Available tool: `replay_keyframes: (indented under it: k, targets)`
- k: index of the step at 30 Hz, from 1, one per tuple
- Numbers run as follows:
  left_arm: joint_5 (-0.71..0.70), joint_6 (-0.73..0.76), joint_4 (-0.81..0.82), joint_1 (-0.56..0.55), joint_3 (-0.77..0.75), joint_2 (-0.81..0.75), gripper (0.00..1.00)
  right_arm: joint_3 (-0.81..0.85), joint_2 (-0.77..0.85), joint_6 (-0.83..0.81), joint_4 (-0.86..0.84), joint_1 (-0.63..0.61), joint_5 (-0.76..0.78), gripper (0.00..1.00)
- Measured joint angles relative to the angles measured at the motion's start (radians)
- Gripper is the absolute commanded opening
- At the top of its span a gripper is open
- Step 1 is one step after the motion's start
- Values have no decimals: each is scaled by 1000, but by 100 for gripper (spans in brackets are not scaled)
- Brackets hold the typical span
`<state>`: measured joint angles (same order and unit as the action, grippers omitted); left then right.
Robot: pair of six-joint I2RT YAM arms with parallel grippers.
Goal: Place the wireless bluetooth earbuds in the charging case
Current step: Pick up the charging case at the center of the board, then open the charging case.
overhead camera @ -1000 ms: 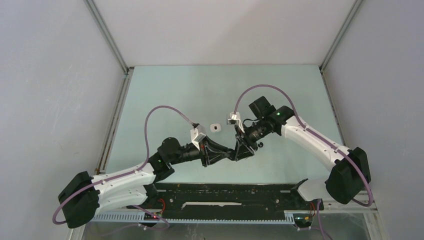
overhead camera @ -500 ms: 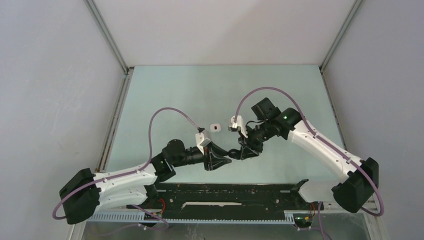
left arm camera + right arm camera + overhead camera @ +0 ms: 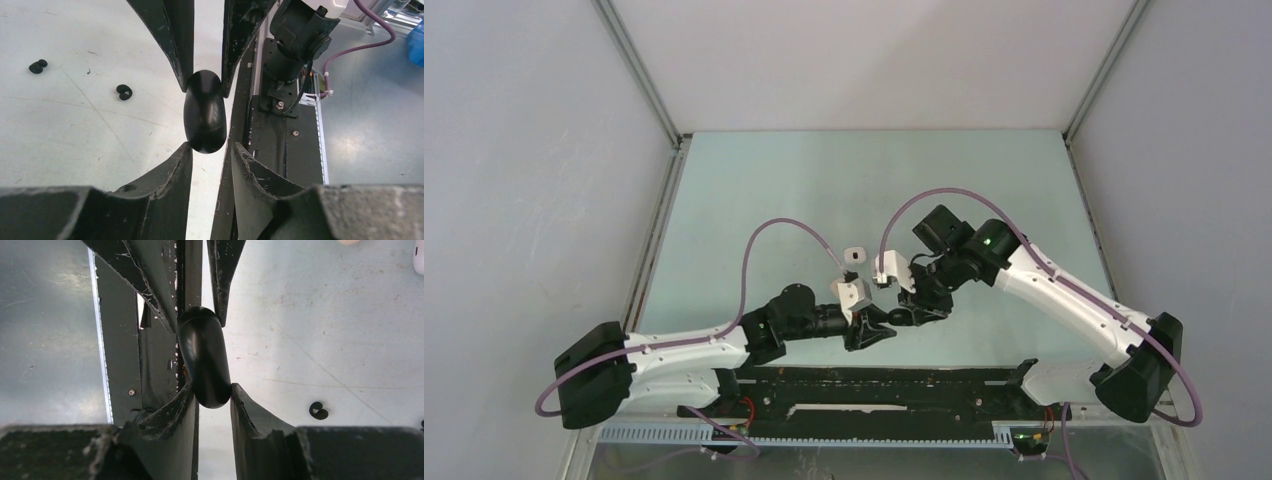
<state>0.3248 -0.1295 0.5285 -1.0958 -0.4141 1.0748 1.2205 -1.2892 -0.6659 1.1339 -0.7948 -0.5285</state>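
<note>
My left gripper (image 3: 211, 145) was closing on one end of the black case (image 3: 204, 115). The tips of both fingers (image 3: 186, 160) were beside its rounded sides, with a gap still left. My right gripper (image 3: 212, 387) was clenched on the opposite end of the same case, so the two grippers met tip to tip with the case bridging them. The case was shut, smooth and glossy, and it hung clear above the tabletop (image 3: 824, 180), lengthwise along the line between the two grippers.

From my left wrist, my right gripper's fingers came in from the top and pinched the far end of the case. From my right wrist, the picture was mirrored, with my left gripper's fingers closing in from the top.

None of the earbuds was in the case or in either gripper. Two black earbuds lay loose on the tabletop to the right of my left gripper and beyond it. One earbud (image 3: 124, 92) was the nearer, and the other earbud (image 3: 37, 65) was further out the same way; they lay apart from each other. In the right wrist view, one black earbud lay to the right of my right gripper, near its right finger.

A small white case (image 3: 855, 254) sat on the tabletop just beyond both grippers, on the side away from the arm bases. The black rail (image 3: 874, 385) lay on the near side of the grippers.
</note>
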Motion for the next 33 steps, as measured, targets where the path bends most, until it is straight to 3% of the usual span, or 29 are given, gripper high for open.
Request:
replay_keyframes:
  k: [6,15,17,23,29,33]
  targets:
    - [-26,11,39,-18,0,8,37,6,-24,-1,27,-16,28,19]
    - [-33,6,84,-30,0,51,16,9,-27,1,51,-24,52,20]
    - [-33,6,88,-30,0,51,12,10,-27,2,53,-24,52,25]
    - [-37,6,101,-31,4,48,10,12,-27,14,50,-1,21,53]
    - [-61,-2,144,-34,33,5,8,13,-8,27,35,131,-124,57]
    - [-68,-7,164,-34,42,-11,8,13,-2,27,34,143,-188,57]
